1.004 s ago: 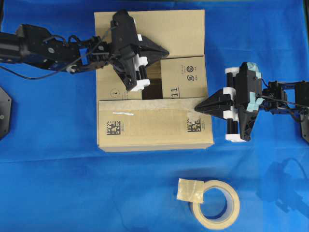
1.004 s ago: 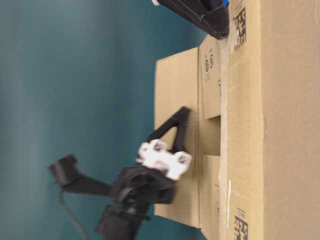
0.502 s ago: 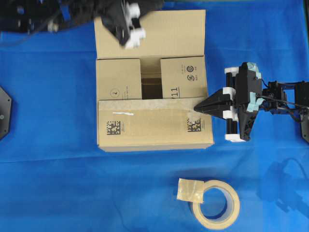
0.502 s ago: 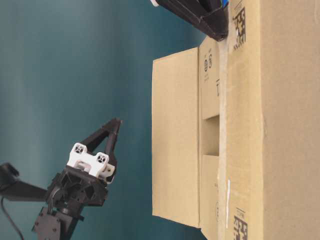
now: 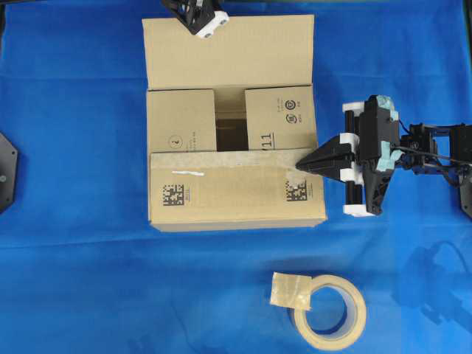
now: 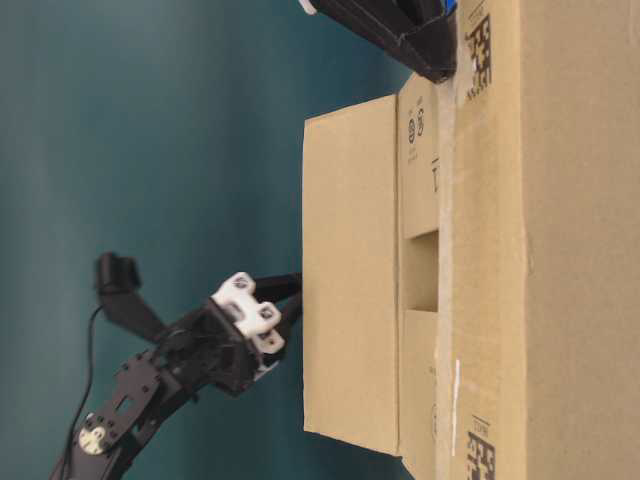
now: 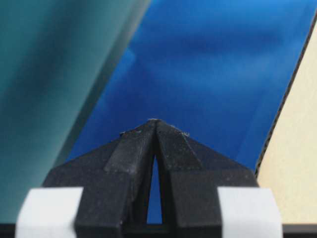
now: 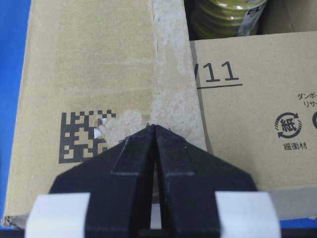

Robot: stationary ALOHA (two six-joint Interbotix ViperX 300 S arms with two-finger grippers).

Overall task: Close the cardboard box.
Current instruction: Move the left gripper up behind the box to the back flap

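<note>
The cardboard box (image 5: 232,122) sits mid-table. Its near flap (image 5: 236,190) and both side flaps (image 5: 181,122) lie folded in, and the far flap (image 5: 228,51) stands back. A gap between the side flaps shows the inside. My left gripper (image 5: 200,16) is shut behind the far flap. In the table-level view the left gripper (image 6: 295,290) has its tips at the outer face of the far flap (image 6: 350,280). The right gripper (image 5: 302,164) is shut and empty. Its tips (image 8: 152,127) rest on the near flap's right end beside a QR code (image 8: 81,136).
A beige tape roll (image 5: 330,312) lies on the blue cloth in front of the box. A yellow-green roll (image 8: 225,17) shows inside the box. A black mount (image 5: 6,173) sits at the table's left edge. The flap's edge (image 7: 297,148) runs just right of the left gripper (image 7: 154,120).
My left gripper lifted off the box opening, swung back over the far flap and now sits behind it with its tips at the flap's outer face. The right gripper stayed put.
</note>
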